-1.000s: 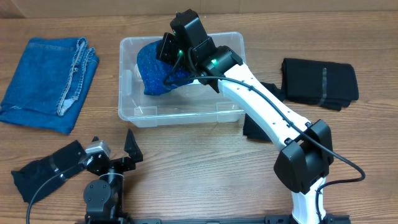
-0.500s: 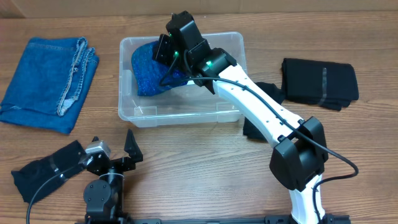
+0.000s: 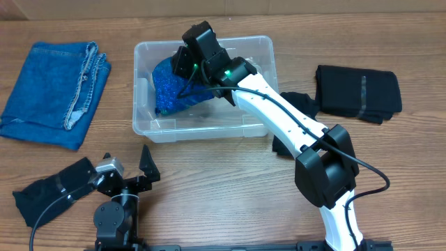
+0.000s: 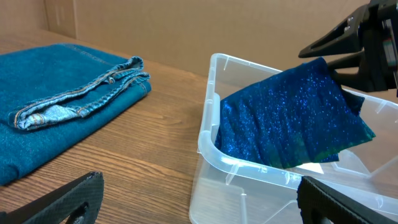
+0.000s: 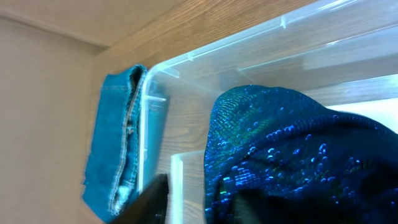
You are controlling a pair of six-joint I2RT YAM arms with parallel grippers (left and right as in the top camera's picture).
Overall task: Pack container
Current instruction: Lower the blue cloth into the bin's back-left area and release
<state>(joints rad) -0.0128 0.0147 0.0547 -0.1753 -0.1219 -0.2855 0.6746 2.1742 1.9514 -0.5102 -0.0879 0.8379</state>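
The right claw (image 3: 182,63) is opening to let go of a sparkly blue cloth (image 3: 169,89) inside the container (image 3: 202,130), while the left claw (image 3: 127,164) sits spread wide near the table (image 3: 230,181) edge. The container lies mid-table, open side up, long axis left to right, between folded jeans (image 3: 52,87) and a black garment (image 3: 359,90). It's clear plastic with rounded corners and a thick rim.

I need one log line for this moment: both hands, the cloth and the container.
right hand: opening, letting go of blue sequin cloth | cloth: inside container | left hand: open, apart from container | jeans: folded, outside container
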